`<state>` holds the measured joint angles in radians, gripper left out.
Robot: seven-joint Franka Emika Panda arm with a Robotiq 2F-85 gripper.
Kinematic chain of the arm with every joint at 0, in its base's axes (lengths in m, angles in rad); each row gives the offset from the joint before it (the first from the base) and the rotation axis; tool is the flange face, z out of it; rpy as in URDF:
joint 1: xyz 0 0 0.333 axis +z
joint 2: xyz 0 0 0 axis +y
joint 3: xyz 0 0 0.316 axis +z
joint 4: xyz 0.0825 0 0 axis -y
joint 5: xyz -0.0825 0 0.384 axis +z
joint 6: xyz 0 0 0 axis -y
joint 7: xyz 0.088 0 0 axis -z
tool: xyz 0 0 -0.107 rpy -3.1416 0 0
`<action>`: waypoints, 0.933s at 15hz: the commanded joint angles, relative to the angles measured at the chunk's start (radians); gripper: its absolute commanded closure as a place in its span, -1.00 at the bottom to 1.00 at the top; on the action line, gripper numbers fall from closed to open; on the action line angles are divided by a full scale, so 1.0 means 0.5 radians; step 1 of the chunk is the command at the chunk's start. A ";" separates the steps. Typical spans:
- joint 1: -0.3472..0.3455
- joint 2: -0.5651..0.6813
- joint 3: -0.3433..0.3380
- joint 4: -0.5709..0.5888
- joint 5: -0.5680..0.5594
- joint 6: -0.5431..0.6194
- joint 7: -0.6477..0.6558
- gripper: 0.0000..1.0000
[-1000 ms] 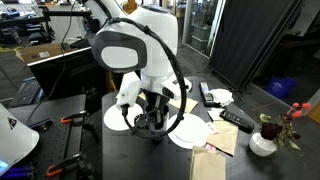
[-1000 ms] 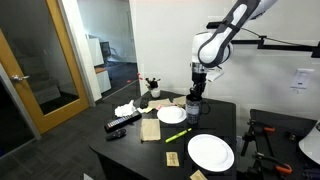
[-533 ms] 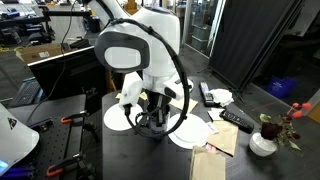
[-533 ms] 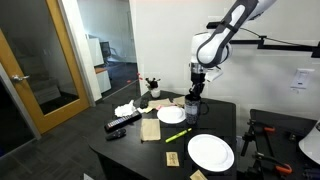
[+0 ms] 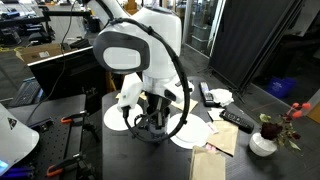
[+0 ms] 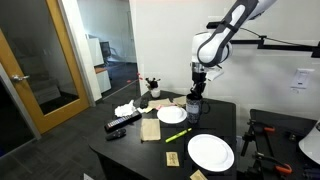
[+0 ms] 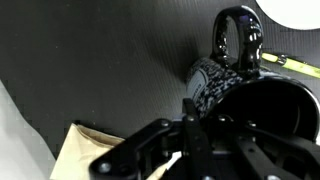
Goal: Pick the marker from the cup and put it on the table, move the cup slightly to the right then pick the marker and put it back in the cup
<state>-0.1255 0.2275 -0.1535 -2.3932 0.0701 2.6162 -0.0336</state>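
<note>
The dark cup (image 6: 194, 108) stands on the dark table (image 6: 135, 150) at its far side, between two white plates, and also shows in an exterior view (image 5: 148, 128). In the wrist view the cup (image 7: 235, 85) fills the right side, handle upward. My gripper (image 6: 196, 98) is lowered onto the cup. One finger presses the outside of its wall and the other is lost in the dark inside (image 7: 212, 128). The yellow-green marker (image 6: 178, 132) lies on the table in front of the cup. A thin stretch of it shows past the cup in the wrist view (image 7: 293, 65).
A white plate (image 6: 171, 114) lies beside the cup and a larger one (image 6: 210, 152) nearer the front. A remote (image 6: 123, 123), brown paper (image 6: 150, 128), sticky notes (image 6: 171, 159) and a white vase with red flowers (image 5: 263, 142) are on the table too.
</note>
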 commanded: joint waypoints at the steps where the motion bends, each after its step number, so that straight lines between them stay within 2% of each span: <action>1: -0.035 -0.076 -0.048 -0.012 -0.078 -0.097 0.067 0.95; 13: -0.122 -0.085 -0.176 -0.044 -0.113 -0.079 0.094 0.95; 14: -0.123 -0.087 -0.177 -0.042 -0.116 -0.082 0.093 0.39</action>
<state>-0.1798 0.2204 -0.2347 -2.4000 0.0457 2.6057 -0.0310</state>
